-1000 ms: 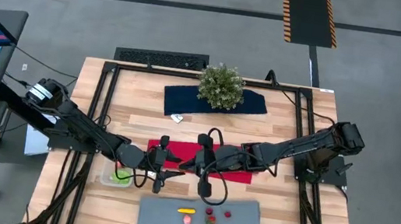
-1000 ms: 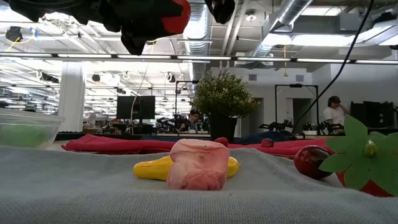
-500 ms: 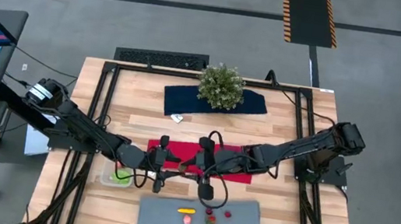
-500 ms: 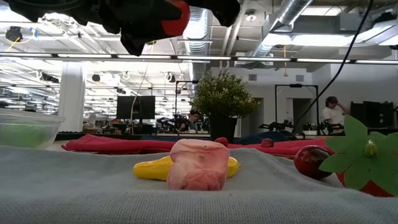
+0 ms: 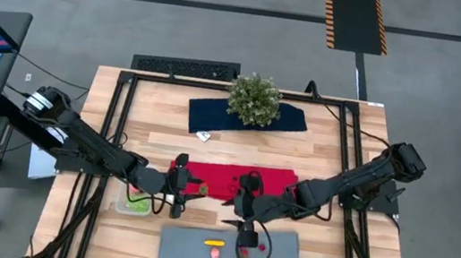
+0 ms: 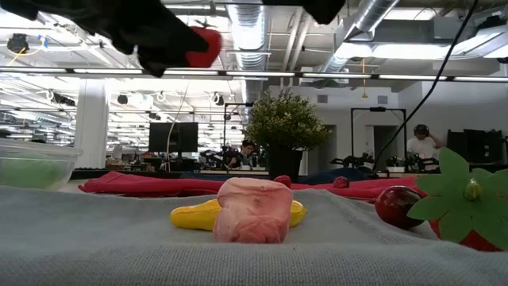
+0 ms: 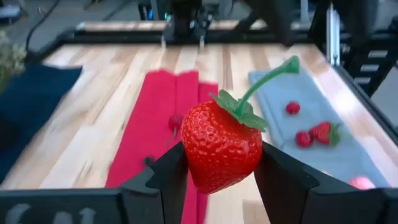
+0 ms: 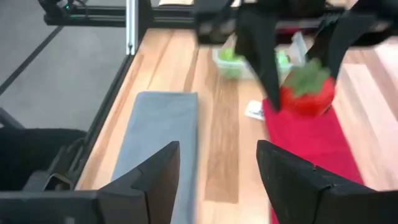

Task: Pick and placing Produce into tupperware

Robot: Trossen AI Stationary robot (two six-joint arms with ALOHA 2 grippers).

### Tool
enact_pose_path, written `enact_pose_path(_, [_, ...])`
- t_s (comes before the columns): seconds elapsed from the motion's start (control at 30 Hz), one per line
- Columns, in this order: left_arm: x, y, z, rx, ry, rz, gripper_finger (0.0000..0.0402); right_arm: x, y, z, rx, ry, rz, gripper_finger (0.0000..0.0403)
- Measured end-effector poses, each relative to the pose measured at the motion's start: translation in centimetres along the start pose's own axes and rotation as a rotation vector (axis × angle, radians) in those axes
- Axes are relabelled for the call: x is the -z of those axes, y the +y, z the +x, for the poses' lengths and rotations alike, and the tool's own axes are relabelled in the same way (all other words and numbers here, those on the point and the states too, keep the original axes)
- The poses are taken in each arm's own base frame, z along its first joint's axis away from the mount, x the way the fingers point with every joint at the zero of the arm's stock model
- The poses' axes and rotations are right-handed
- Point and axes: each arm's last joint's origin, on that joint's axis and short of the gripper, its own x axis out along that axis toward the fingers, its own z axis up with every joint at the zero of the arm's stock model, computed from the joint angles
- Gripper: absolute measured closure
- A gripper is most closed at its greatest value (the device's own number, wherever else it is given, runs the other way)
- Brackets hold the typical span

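My left gripper (image 7: 221,163) is shut on a red toy strawberry (image 7: 221,148) with a green cap and stem, held above the table beside the red cloth (image 5: 241,181). The clear tupperware (image 5: 134,202) stands on the table near it, with green produce inside. My right gripper (image 8: 217,167) stands open with nothing in it over the far edge of the grey mat (image 5: 285,256). On the mat lie a yellow piece (image 5: 214,242), a pink piece (image 6: 252,210) and a small strawberry and two round red pieces. My left gripper pinches the strawberry's red body (image 7: 194,155) between its two fingers, one on each side. The fingers come from the table's left, slanting a little downward. The strawberry is lifted clear of the table, its green cap and stem (image 7: 264,81) pointing up and away from the fingers.
A potted plant (image 5: 254,99) stands on a dark blue cloth (image 5: 290,119) at the far side, with a small white item (image 5: 203,135) on the wood nearby. A keyboard (image 5: 186,69) lies beyond the far edge. Black frame rails run along the table's sides.
My right gripper has drawn away from my left gripper, toward the table's near edge, and now hangs over the grey mat. My left gripper has kept the strawberry and tipped a little, so the strawberry sits slightly lower in the low view.
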Motion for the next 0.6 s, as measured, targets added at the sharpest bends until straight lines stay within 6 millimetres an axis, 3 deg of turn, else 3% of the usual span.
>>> enact_pose_path(0.23, [-0.3, 1.0, -3.8, -0.009, 0.141, -0.083, 0.0246, 0.6, 1.8, -0.6, 0.003, 0.027, 0.008, 0.0176])
enact_pose_path(0.6, [0.5, 4.1, -10.7, -0.103, 0.378, -0.386, 0.0246, 1.0, 3.0, -1.0, -0.021, 0.043, 0.014, 0.0177])
